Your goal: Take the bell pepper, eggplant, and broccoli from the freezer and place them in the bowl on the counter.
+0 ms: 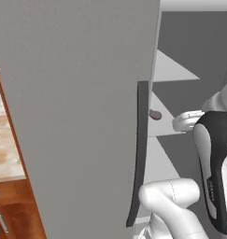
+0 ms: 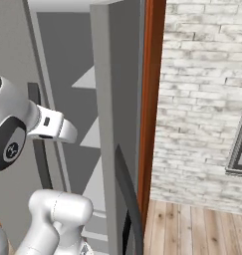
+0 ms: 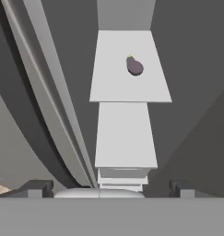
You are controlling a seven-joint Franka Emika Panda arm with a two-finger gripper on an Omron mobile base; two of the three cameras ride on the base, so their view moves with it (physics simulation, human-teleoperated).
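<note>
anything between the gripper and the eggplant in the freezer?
No. In the hand view the open gripper looks across clear space to the eggplant, alone on its shelf in the freezer.

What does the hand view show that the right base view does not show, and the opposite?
Hand view alone: the small purple-mauve oval eggplant lies on a pale grey inner shelf, with another pale shelf farther from the camera, and the open gripper has nothing between its dark finger tips. Right base view alone: a whitewashed brick wall, a pale wooden plank floor, a reddish-brown wooden upright beside the appliance, and the white robot arm. Both: the tall matte grey freezer with its door open and grey interior.
</note>
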